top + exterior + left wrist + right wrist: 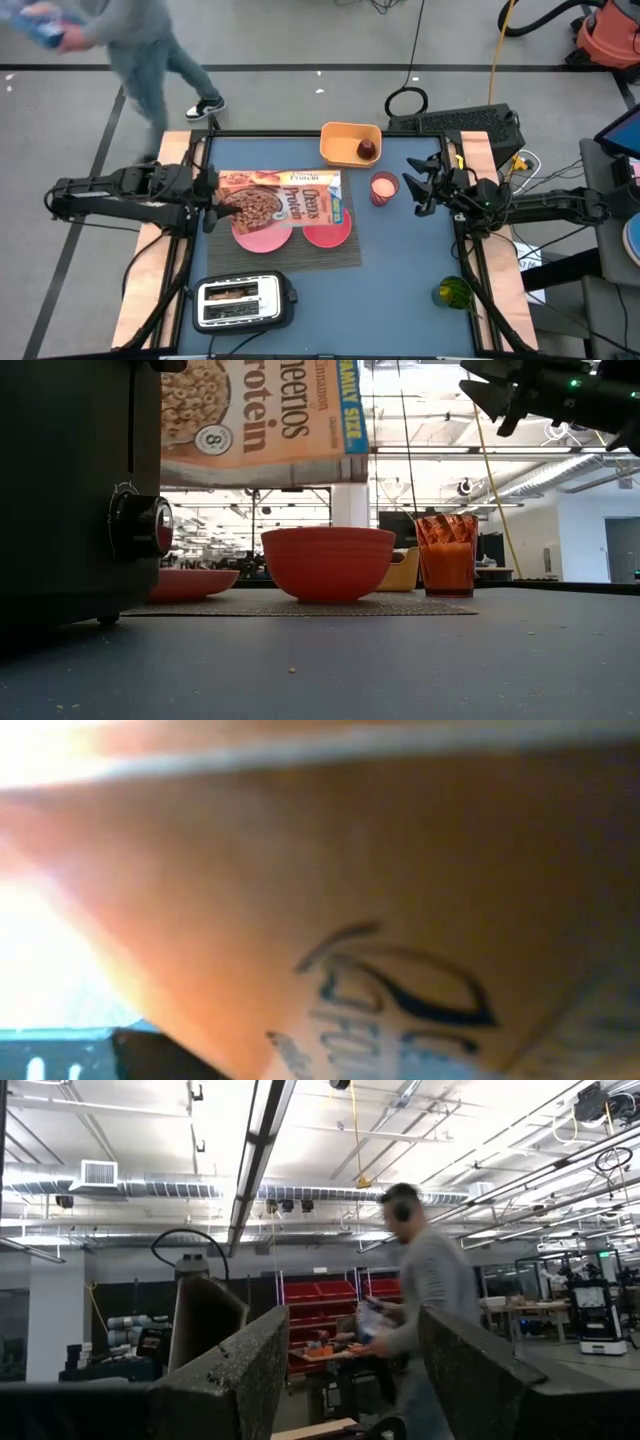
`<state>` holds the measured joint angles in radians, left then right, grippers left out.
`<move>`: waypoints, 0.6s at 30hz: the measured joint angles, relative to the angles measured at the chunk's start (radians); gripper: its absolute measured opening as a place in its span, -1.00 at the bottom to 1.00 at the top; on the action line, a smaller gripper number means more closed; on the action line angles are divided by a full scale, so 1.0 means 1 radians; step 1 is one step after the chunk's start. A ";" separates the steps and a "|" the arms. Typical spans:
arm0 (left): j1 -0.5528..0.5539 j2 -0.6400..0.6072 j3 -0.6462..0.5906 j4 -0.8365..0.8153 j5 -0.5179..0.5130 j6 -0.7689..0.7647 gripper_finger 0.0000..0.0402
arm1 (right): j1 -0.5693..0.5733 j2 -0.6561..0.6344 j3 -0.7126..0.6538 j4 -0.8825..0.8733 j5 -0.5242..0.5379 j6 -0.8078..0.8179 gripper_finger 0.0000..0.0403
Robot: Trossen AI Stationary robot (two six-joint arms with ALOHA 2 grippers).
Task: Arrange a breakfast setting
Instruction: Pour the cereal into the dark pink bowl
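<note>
The cereal box [262, 420] above the pink bowl [327, 563] reads "Cheerios Protein", "Cinnamon" and "FAMILY SIZE"; a round badge beside the cereal picture shows "8".

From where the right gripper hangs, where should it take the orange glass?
Grip the glass across its upper wall, descending from straight above with the right gripper. It stands upright and apart on the table, right of the placemat; its tapered, faceted sides are probably steadier near the rim.
</note>
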<state>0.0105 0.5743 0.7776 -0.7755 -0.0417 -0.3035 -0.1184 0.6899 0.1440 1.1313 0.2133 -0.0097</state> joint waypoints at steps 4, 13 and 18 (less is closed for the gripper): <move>0.000 0.001 0.000 -0.019 0.000 -0.024 0.21 | 0.000 0.000 0.000 -0.002 0.000 -0.001 0.07; 0.000 0.001 0.000 -0.041 0.000 -0.043 0.21 | 0.000 0.000 0.000 -0.008 0.000 -0.001 0.07; 0.000 0.021 0.054 -0.080 -0.001 -0.044 0.21 | 0.000 0.000 0.000 -0.008 0.000 -0.001 0.07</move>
<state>0.0109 0.5952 0.8312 -0.8554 -0.0424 -0.3471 -0.1184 0.6899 0.1440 1.1233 0.2134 -0.0109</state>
